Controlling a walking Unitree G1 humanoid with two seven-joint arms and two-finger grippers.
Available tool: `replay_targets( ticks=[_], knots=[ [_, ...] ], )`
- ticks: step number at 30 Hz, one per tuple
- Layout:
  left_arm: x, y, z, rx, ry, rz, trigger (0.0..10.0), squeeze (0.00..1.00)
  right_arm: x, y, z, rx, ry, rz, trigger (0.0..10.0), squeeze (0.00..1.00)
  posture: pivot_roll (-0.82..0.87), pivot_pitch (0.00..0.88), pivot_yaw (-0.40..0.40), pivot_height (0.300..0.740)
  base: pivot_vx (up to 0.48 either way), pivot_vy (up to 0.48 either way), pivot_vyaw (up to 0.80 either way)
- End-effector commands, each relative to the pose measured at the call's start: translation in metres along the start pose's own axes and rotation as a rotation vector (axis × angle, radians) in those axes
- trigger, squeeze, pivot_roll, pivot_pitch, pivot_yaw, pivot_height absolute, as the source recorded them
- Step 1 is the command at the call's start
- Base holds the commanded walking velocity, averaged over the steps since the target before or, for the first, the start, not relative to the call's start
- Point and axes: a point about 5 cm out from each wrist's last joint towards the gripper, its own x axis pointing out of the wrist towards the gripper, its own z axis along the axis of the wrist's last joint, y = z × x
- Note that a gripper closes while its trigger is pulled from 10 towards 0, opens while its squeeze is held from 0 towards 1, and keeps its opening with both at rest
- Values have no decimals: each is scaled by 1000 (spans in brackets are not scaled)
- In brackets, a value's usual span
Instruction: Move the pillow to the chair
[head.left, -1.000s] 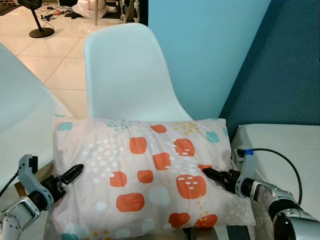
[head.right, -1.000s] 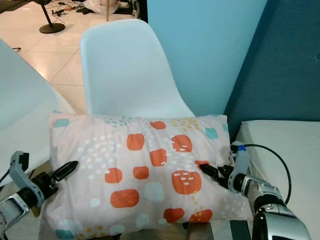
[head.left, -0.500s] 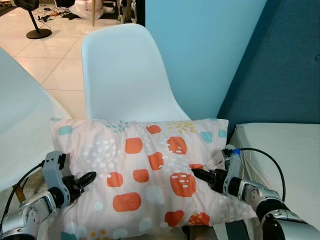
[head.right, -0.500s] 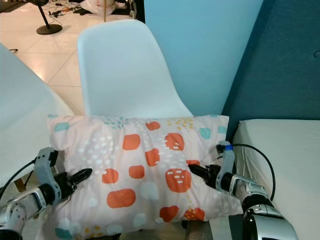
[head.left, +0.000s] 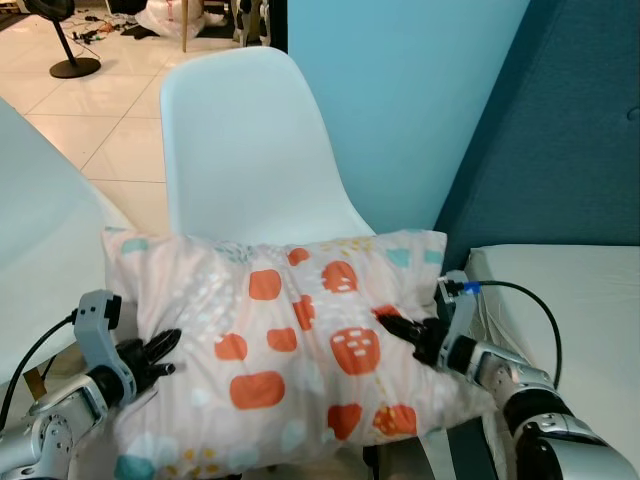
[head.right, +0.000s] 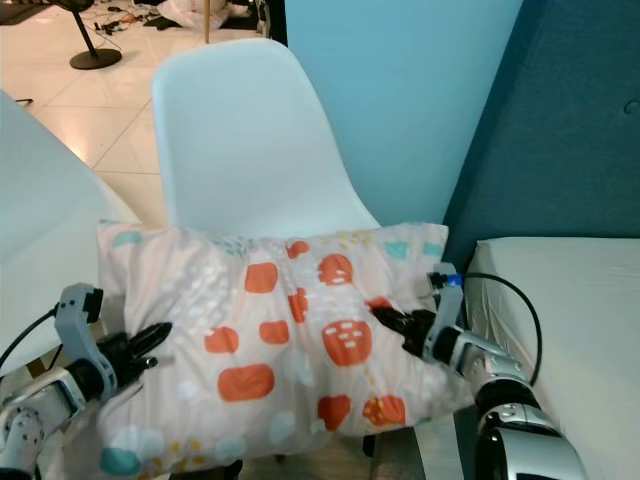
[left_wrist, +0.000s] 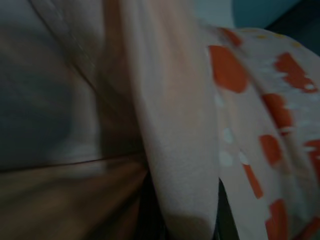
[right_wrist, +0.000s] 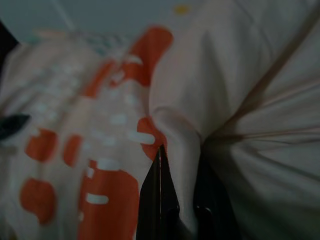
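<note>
A white chair (head.left: 250, 150) stands against the blue wall (head.left: 400, 90), a bed (head.left: 570, 290) just to its right. Across the chair's seat front lies the pillow (head.left: 280, 350), pale with orange patches, held between both arms. The left gripper (head.left: 160, 350) pinches its left end, jaws closed on fabric; the right gripper (head.left: 395, 328) grips a fold near its right end, jaws clamped narrow.
</note>
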Motion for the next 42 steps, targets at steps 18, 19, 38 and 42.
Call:
replay_targets(
  ticks=[18, 19, 38, 42],
  knots=[
    [34, -79, 50, 174, -209, -104, 10000, 0, 35, 55, 43, -260, -236, 106, 10000, 0, 47, 72, -47, 586, 0, 0, 0],
    [41, -76, 42, 192, -198, -23, 10000, 0, 36, 56, 38, -278, -258, 68, 10000, 0, 44, 67, -45, 586, 0, 0, 0],
    [57, -76, 16, 513, -232, 215, 10000, 0, 37, 54, 6, -545, -270, -256, 10000, 0, 24, 50, -40, 611, 0, 0, 0],
    [57, -76, 16, 486, -262, 219, 10000, 0, 40, 58, 7, -538, -298, -255, 10000, 0, 26, 48, -40, 626, 0, 0, 0]
  ],
)
